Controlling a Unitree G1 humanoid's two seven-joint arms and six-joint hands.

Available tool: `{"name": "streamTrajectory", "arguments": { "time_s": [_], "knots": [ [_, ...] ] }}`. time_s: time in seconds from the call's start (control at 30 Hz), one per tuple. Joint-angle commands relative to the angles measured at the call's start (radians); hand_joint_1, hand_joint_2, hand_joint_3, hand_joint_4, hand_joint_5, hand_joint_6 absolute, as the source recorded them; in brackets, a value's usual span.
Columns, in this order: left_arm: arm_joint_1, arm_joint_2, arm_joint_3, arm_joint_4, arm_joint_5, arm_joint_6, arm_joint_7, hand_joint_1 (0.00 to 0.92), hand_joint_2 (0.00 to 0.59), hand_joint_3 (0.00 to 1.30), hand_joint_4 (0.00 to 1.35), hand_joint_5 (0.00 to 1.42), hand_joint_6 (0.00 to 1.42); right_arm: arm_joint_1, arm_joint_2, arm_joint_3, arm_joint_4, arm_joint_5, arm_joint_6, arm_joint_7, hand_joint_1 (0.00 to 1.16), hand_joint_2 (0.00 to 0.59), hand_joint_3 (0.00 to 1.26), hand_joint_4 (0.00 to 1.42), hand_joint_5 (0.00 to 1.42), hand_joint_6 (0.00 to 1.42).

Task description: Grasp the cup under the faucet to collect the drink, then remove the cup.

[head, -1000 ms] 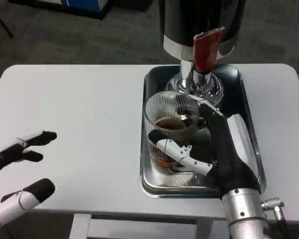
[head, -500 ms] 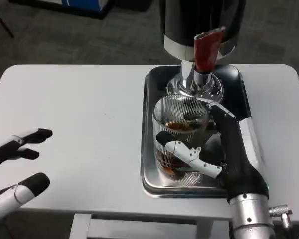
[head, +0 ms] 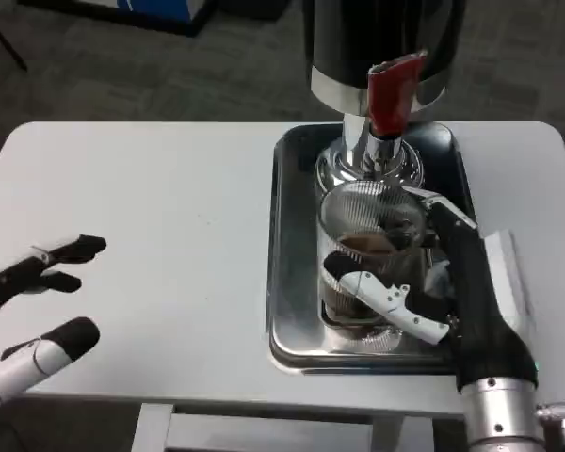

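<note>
1. Bottom left of the frame: the left hand [head: 28,320] hovers above the table [head: 169,198] with fingers apart and nothing in it, well apart from the work.
2. Bottom right: the right hand [head: 433,282] wraps the cup [head: 367,254], a white finger across the near wall and dark fingers round the right side. It grips the cup firmly.
3. Centre right: the cup stands upright, long axis vertical, with dark drink in its lower part. It sits over the near half of the tray [head: 287,282]; I cannot tell whether its base touches the tray.
4. Upper centre right: the faucet [head: 391,89], with its red handle, hangs just beyond and above the cup's far rim.
5. The move turns on this: the cup lies toward the frame's bottom from the spout, so withdrawal likely runs nearward or sideways over the tray rim, kept upright to avoid spilling.
</note>
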Motion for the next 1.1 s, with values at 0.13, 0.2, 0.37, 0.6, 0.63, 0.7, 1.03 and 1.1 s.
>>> {"name": "streamTrajectory", "arguments": {
  "time_s": [0.13, 0.2, 0.37, 0.6, 0.63, 0.7, 1.03, 1.1],
  "knots": [
    [-0.027, 0.02, -0.017, 0.022, -0.005, -0.011, -0.011, 0.004, 0.103, 0.2, 0.17, 0.27, 0.23, 0.064, -0.02, -0.028, -0.098, 0.027, -0.032, 0.024, 0.77, 0.203, 0.85, 1.02, 1.2, 1.42],
    [-0.037, 0.022, -0.022, 0.026, -0.004, -0.011, -0.011, 0.003, 0.103, 0.2, 0.17, 0.27, 0.23, 0.078, -0.024, -0.035, -0.122, 0.032, -0.032, 0.036, 0.78, 0.203, 0.88, 1.05, 1.23, 1.42],
    [-0.071, 0.024, -0.048, 0.031, -0.002, -0.009, -0.01, 0.002, 0.103, 0.2, 0.17, 0.27, 0.23, 0.113, -0.034, -0.054, -0.176, 0.044, -0.041, 0.059, 0.8, 0.197, 0.93, 1.1, 1.29, 1.42],
    [-0.105, 0.027, -0.096, 0.027, 0.008, -0.017, -0.018, 0.0, 0.103, 0.2, 0.17, 0.27, 0.23, 0.156, -0.06, -0.08, -0.24, 0.069, -0.053, 0.095, 0.82, 0.192, 0.97, 1.13, 1.33, 1.42],
    [-0.111, 0.027, -0.104, 0.027, 0.008, -0.018, -0.018, 0.0, 0.103, 0.2, 0.16, 0.27, 0.23, 0.162, -0.062, -0.084, -0.25, 0.074, -0.053, 0.1, 0.82, 0.192, 0.97, 1.13, 1.34, 1.42],
    [-0.12, 0.025, -0.114, 0.029, 0.008, -0.016, -0.017, 0.0, 0.103, 0.2, 0.16, 0.27, 0.23, 0.171, -0.066, -0.094, -0.269, 0.083, -0.053, 0.11, 0.83, 0.194, 0.98, 1.15, 1.35, 1.42],
    [-0.181, 0.038, -0.186, 0.029, 0.015, -0.031, -0.038, 0.0, 0.099, 0.2, 0.16, 0.26, 0.23, 0.206, -0.095, -0.133, -0.346, 0.12, -0.048, 0.165, 0.86, 0.177, 1.03, 1.2, 1.4, 1.42],
    [-0.191, 0.039, -0.2, 0.029, 0.013, -0.033, -0.046, 0.0, 0.099, 0.2, 0.16, 0.25, 0.22, 0.214, -0.101, -0.144, -0.368, 0.128, -0.042, 0.182, 0.88, 0.182, 1.04, 1.21, 1.42, 1.42]
  ]
}}
